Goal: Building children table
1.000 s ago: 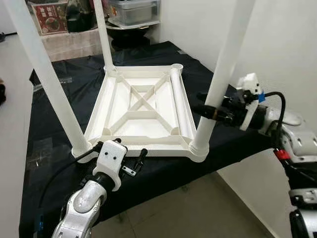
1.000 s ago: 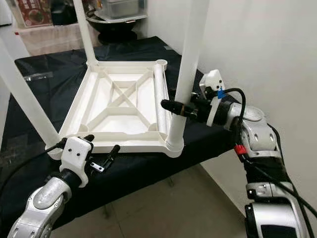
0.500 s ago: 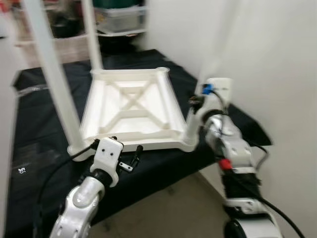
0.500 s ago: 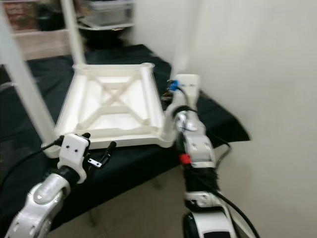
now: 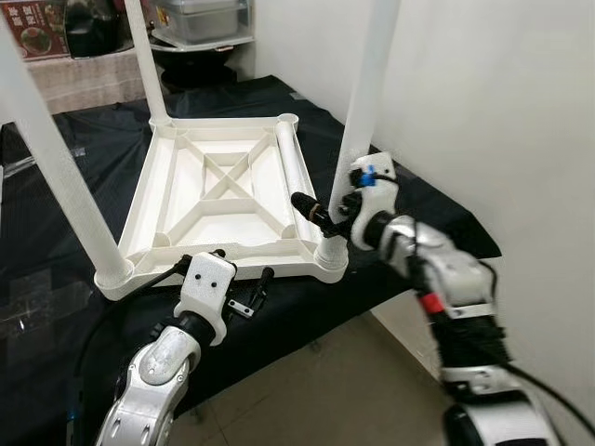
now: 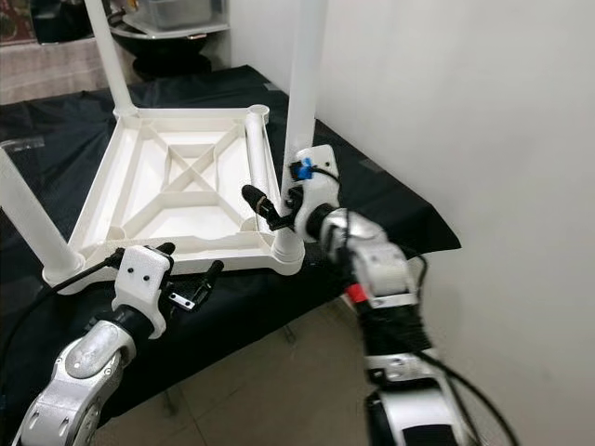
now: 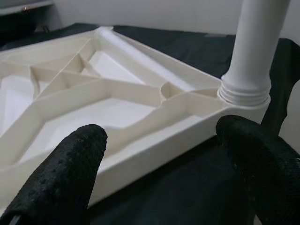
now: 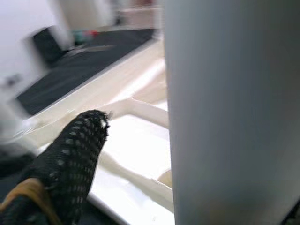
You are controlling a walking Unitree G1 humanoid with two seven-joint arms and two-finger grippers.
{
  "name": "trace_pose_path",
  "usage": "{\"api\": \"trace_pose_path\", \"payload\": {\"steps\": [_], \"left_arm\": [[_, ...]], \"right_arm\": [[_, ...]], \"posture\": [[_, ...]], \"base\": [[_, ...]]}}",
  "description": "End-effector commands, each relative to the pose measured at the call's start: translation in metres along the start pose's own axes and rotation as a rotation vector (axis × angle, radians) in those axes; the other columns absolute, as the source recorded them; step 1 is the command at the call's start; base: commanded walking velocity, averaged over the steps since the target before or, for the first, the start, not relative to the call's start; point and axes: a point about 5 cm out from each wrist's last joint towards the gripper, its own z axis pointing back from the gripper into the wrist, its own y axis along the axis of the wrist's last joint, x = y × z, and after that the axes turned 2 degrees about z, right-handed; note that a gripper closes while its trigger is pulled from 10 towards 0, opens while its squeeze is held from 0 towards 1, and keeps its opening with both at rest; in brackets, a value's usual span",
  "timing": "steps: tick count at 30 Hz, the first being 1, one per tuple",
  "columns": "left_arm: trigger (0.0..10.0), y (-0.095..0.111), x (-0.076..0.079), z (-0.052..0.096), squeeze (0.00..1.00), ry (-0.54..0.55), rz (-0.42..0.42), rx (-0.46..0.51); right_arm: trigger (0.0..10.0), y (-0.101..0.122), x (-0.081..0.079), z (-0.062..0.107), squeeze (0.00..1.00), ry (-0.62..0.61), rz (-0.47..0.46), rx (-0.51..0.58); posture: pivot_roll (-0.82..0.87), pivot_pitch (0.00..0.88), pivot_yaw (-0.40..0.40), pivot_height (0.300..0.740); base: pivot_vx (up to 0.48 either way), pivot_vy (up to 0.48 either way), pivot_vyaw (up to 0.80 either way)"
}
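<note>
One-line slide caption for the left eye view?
Right gripper at the near-right leg of the upturned white children's table on a black cloth; left gripper, open, by the near edge.

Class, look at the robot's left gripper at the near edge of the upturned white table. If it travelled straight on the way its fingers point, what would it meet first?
Most likely the near rim of the upturned table top. The left gripper hovers open just short of that edge, above the black cloth.

Black cloth (image 5: 223,102) spread over the surface, hanging past the near edge. White wall (image 5: 502,111) just beside. Behind, a clear lidded storage box (image 5: 197,19) and a red printed carton (image 5: 37,28). Beige floor (image 5: 335,381) below.
</note>
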Motion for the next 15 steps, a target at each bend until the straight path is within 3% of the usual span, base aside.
{"api": "trace_pose_path", "payload": {"steps": [1,7,8,9,10,15], "left_arm": [[10.0,0.0,0.005,0.002,0.0,-0.023,0.019,-0.006],[10.0,0.003,0.013,0.008,0.0,-0.067,0.036,0.008],[10.0,0.003,0.014,0.01,0.0,-0.082,0.039,0.011],[10.0,0.003,0.014,0.01,0.0,-0.082,0.039,0.011],[10.0,0.004,0.016,0.012,0.0,-0.098,0.039,0.013],[10.0,0.007,0.02,0.018,0.0,-0.137,0.04,0.017]], "right_arm": [[10.0,0.01,-0.006,-0.001,1.0,0.129,0.043,0.049],[10.0,0.009,0.017,0.015,1.0,0.26,0.173,-0.015],[10.0,0.01,0.023,0.02,0.56,0.284,0.183,-0.025],[10.0,0.01,0.023,0.02,0.56,0.284,0.183,-0.025],[10.0,0.015,0.029,0.023,0.0,0.28,0.184,-0.015],[10.0,0.033,0.039,0.024,0.0,0.292,0.192,0.039]], "posture": [[-0.04,0.068,-0.088,0.74],[-0.02,0.091,-0.089,0.74],[-0.02,0.099,-0.087,0.74],[-0.02,0.099,-0.087,0.74],[-0.01,0.11,-0.083,0.74],[0.0,0.124,-0.073,0.74]], "base": [[0.0,0.0,0.0],[0.0,0.0,0.0],[0.0,0.0,0.0],[0.0,0.0,0.0],[0.0,0.0,0.0],[0.0,0.0,0.0]]}}
